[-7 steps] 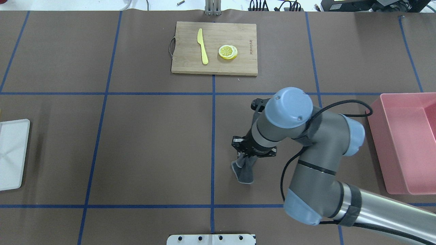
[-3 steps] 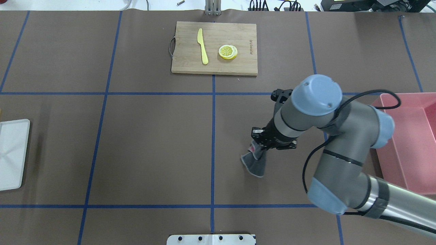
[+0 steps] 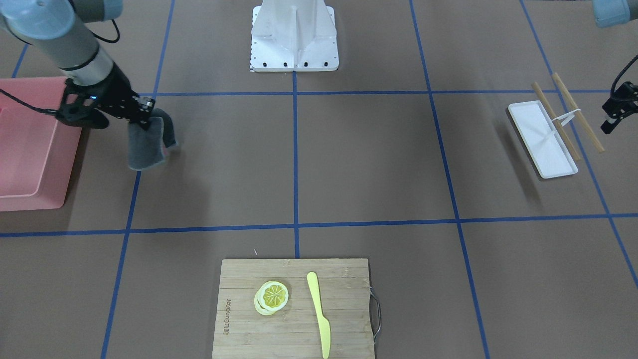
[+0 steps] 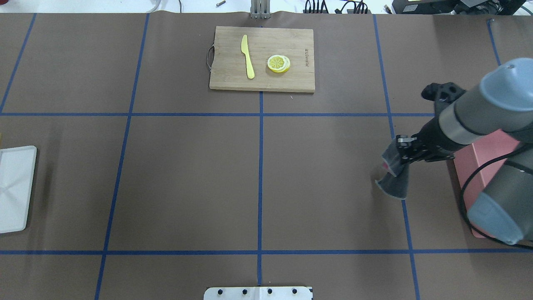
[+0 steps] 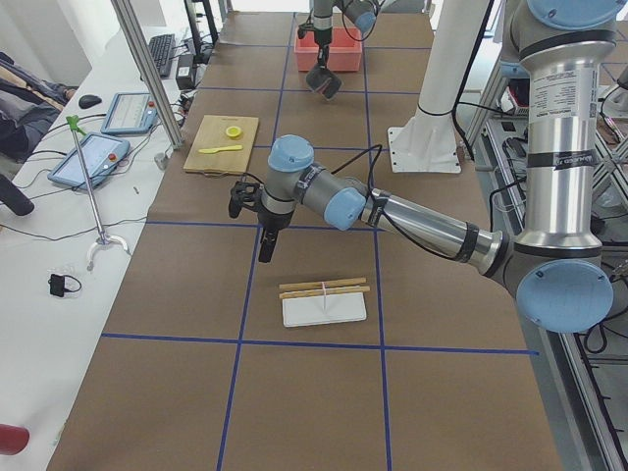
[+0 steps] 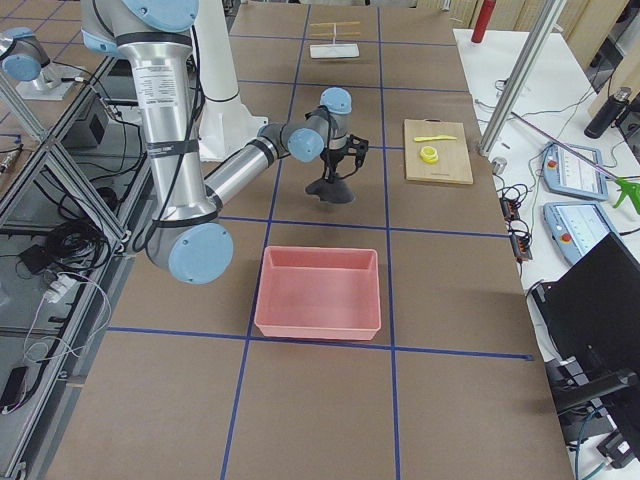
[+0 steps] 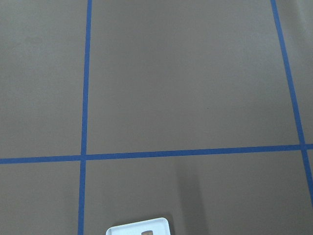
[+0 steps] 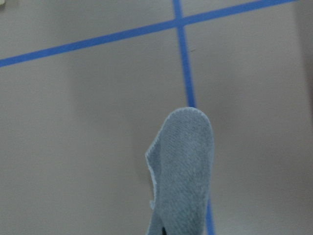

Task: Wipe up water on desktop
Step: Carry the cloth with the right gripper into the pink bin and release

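The desktop [image 4: 187, 179] is matte brown with a grid of blue tape lines; it also shows in the front view [image 3: 359, 159]. I can make out no water on it. My right gripper [image 4: 399, 161] is shut on a grey cloth [image 4: 394, 185], which hangs folded above the desktop just left of the pink bin. The right gripper [image 3: 143, 118] and cloth [image 3: 144, 143] also show in the front view, and the cloth [image 8: 183, 166] hangs in the right wrist view. My left gripper [image 3: 606, 125] hovers open and empty above the desktop, beside the white tray.
A pink bin [image 4: 464, 171] stands at the right edge. A bamboo cutting board [image 4: 262, 81] with a yellow knife [image 4: 248, 56] and lemon slices [image 4: 278, 63] lies at the far middle. A white tray [image 3: 541, 139] and two chopsticks [image 3: 573, 112] lie at my left.
My right arm has swung to the right with the grey cloth, from near the table's middle line to just beside the pink bin. The cloth has stayed in the gripper.
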